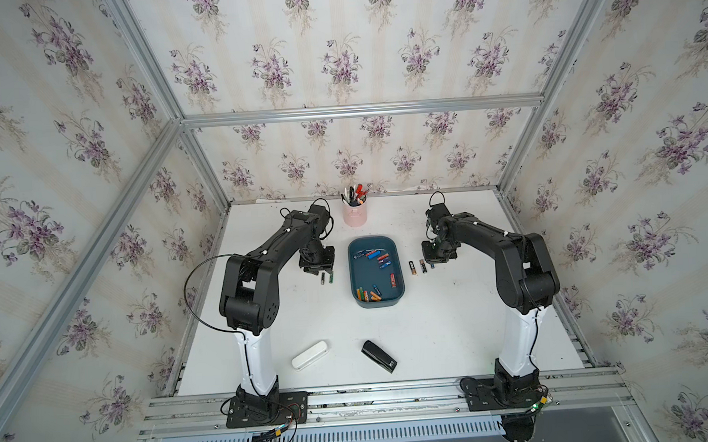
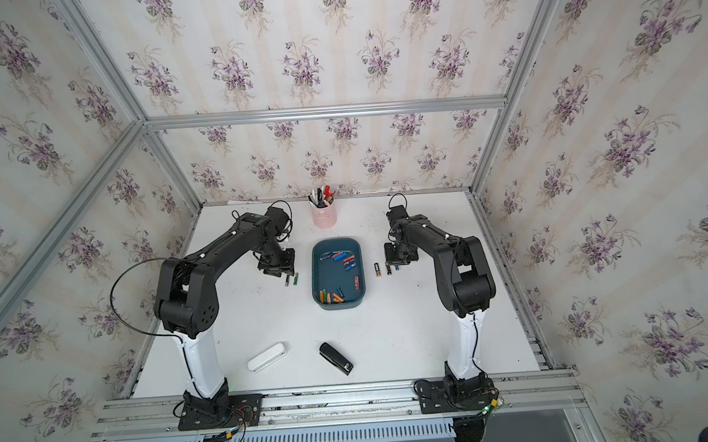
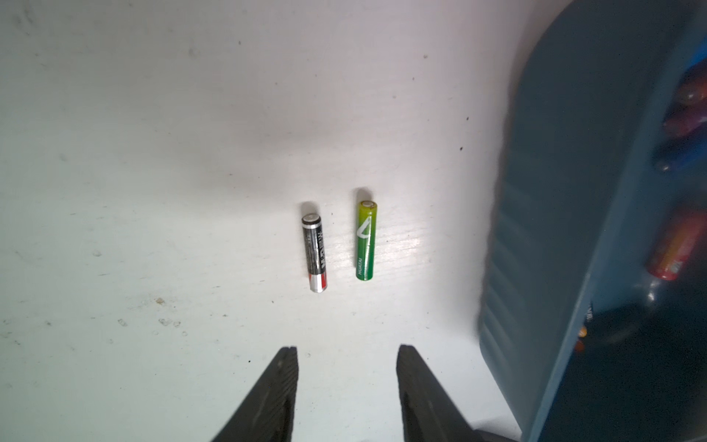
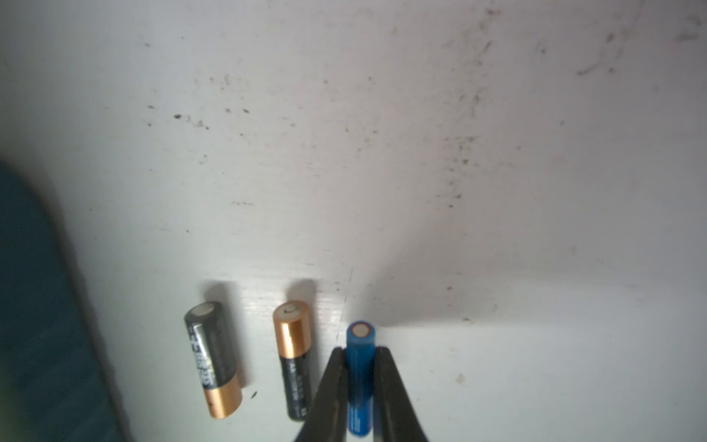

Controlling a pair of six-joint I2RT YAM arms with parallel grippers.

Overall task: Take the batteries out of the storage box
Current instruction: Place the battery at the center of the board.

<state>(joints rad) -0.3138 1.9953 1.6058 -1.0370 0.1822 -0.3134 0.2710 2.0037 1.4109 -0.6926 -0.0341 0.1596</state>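
The teal storage box [image 1: 355, 247] [image 2: 318, 251] sits mid-table with several batteries [image 1: 377, 259] [image 2: 343, 259] inside. My left gripper [image 3: 347, 350] [image 1: 326, 272] is open and empty just left of the box. A black battery [image 3: 314, 252] and a green battery [image 3: 366, 240] lie on the table beyond its fingertips. My right gripper [image 4: 360, 350] [image 1: 432, 263] is shut on a blue battery [image 4: 360, 382], low over the table right of the box. Beside it lie two black-and-copper batteries [image 4: 213, 358] [image 4: 294, 352].
A pink pen cup [image 1: 355, 213] stands behind the box. A white case [image 1: 310, 355] and a black stapler [image 1: 379, 356] lie near the table's front edge. Aluminium frame rails [image 1: 353, 396] and papered walls close in the table.
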